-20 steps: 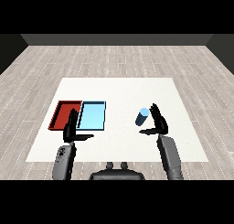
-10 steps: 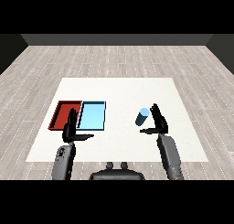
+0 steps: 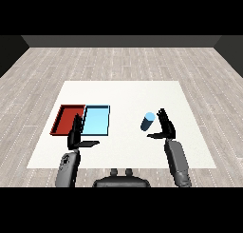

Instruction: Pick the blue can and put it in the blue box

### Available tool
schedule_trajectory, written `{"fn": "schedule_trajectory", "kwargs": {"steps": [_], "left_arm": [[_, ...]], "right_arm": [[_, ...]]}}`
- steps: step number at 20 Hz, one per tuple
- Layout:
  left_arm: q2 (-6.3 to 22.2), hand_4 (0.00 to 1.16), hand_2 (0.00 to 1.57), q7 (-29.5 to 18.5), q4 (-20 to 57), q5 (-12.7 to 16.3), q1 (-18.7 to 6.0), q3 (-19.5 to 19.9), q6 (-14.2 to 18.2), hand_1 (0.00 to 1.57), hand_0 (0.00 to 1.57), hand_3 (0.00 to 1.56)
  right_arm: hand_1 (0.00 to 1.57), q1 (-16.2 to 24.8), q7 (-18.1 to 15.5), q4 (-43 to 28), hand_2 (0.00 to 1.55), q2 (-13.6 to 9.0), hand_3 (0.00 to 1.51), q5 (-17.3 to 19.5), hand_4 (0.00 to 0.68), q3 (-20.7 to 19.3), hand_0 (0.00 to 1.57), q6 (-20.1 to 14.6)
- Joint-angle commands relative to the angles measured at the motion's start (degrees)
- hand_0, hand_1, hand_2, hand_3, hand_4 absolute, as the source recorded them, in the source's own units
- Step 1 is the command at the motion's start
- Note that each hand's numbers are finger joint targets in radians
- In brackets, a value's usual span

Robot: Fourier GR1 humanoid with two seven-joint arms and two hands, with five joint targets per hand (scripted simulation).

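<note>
Reaching over the white surface, my right hand stands upright with its fingers straight and spread wide, thumb pointing off to the left, holding nothing. The blue can sits just left of that hand's fingers, upright, its pale top end facing up; I cannot tell whether my fingers touch it or only stand beside it. No brand, label or writing can be read on the can: its side shows plain blue.

My left hand hangs over the near left part of the surface, fingers straight and pointing up, thumb stretched out to the right, also holding nothing. Its fingers reach over the right side of the red tray; the two trays lie side by side, touching along one edge: the red tray ahead and slightly left of that hand, the light blue tray ahead and to its right. Neither tray carries any lettering I can make out. The light blue tray lies well to the left of my right hand and the can.
</note>
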Motion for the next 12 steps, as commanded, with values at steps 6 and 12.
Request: {"fn": "schedule_trajectory", "kwargs": {"steps": [6, 12], "left_arm": [[0.6, 0.0, 0.0, 0.6, -1.4, 1.5, 0.9, 0.6, -0.9, 0.0, 0.0, 0.0], [3.1, 0.0, 0.0, 3.9, -2.9, 2.4, -0.7, 2.5, -1.7, 0.0, 0.0, 0.0]], "right_arm": [[0.0, -5.1, 3.4, 7.2, 0.0, 1.6, 0.0, -0.4, 0.0, -1.2, 0.0, -4.1], [0.0, -10.3, -0.5, 15.6, 0.0, 2.1, 0.0, 0.8, 0.0, -1.8, 0.0, -6.5]]}}
